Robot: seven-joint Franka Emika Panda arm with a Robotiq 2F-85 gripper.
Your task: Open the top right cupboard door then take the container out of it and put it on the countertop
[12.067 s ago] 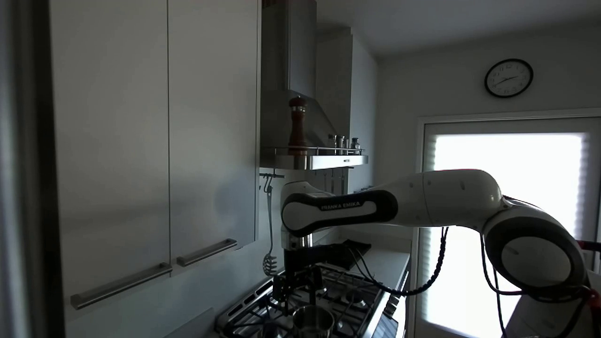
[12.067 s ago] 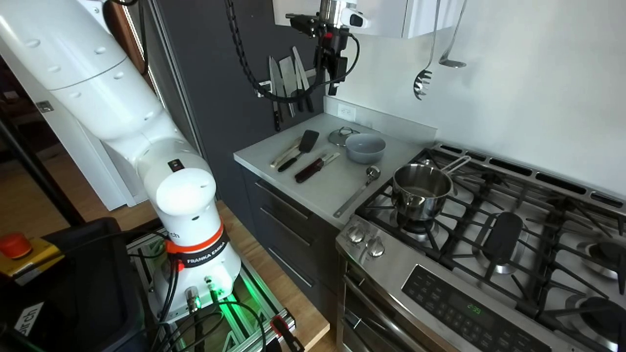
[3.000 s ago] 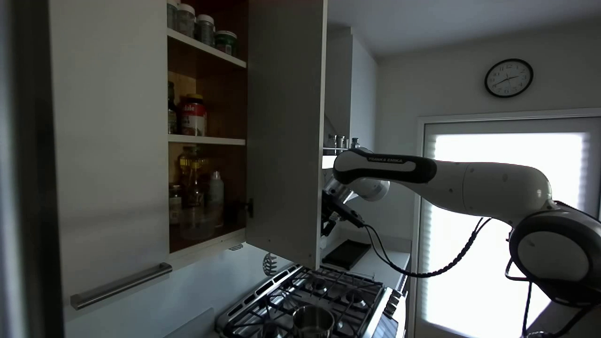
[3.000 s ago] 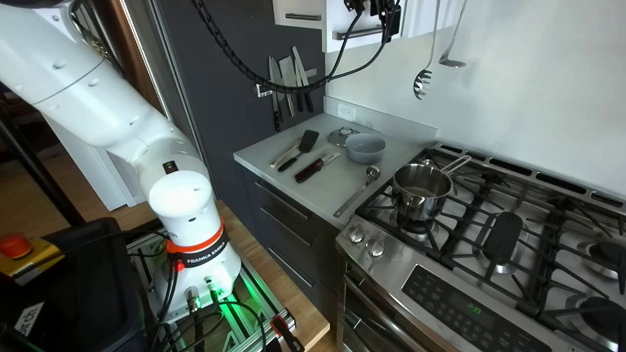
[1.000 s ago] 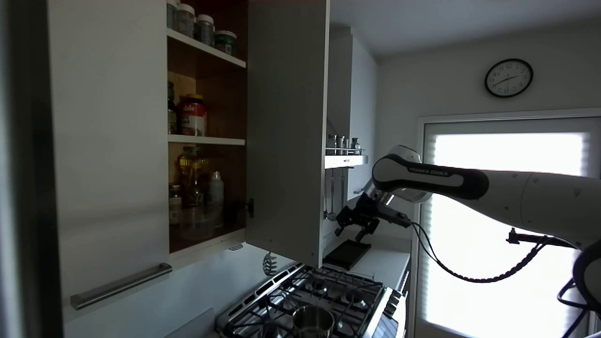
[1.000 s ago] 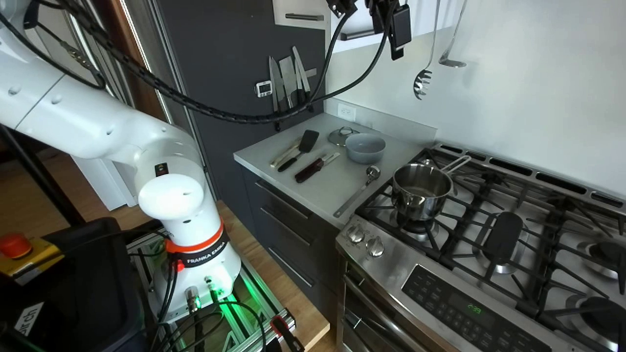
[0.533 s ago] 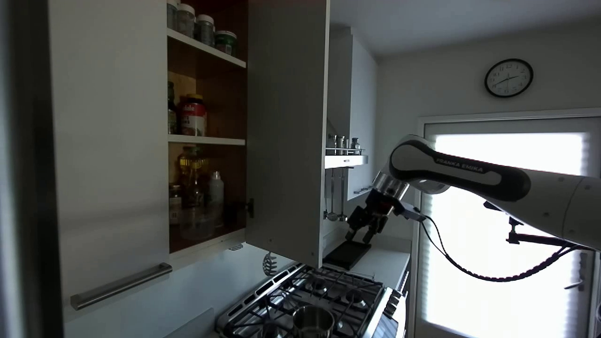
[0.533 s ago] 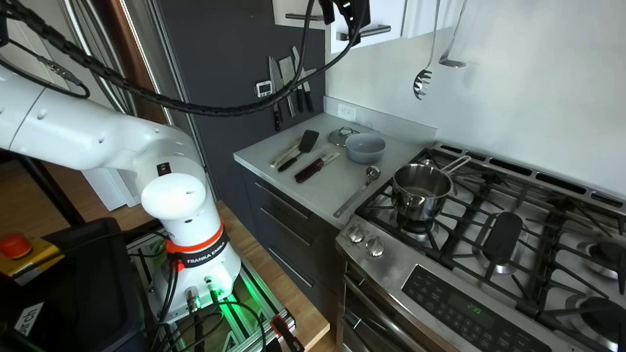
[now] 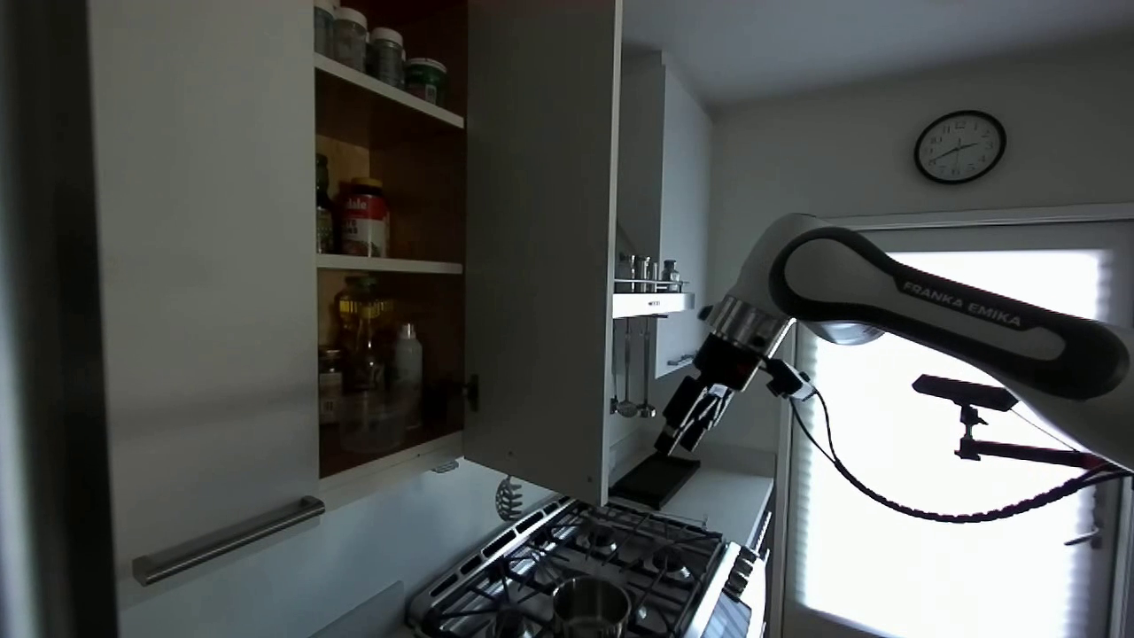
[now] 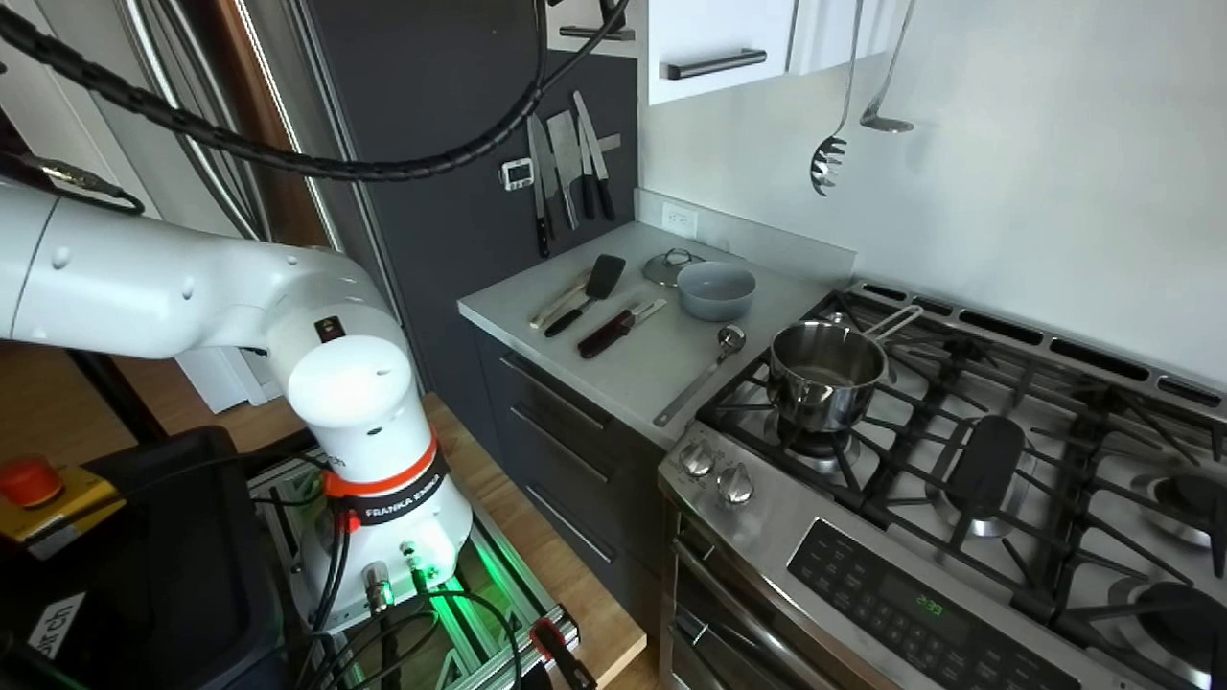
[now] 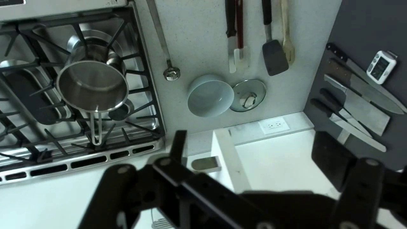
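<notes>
The top right cupboard door (image 9: 542, 248) stands swung open. Its front with the bar handle shows in an exterior view (image 10: 719, 34), and its lower edge in the wrist view (image 11: 232, 159). A clear container (image 9: 370, 424) sits at the front of the cupboard's bottom shelf, in front of bottles. My gripper (image 9: 680, 441) is beyond the open door, pointing down and apart from it. In the wrist view my gripper (image 11: 252, 146) is open with nothing between its fingers. The countertop (image 10: 637, 379) lies below, also in the wrist view (image 11: 197, 35).
The hob (image 10: 959, 374) holds a steel pot (image 10: 826, 374). A bowl (image 10: 716, 290), a glass lid (image 10: 671, 268), a ladle (image 10: 700, 379) and other utensils lie on the countertop. Knives (image 10: 566, 158) hang on the dark wall. The closed wider door (image 9: 208, 266) adjoins the opened cupboard.
The door was shut 12 s ago and stood open by 3 s ago. Since then my arm has drawn back from the door, its wrist rising and tilting; the door has stayed open.
</notes>
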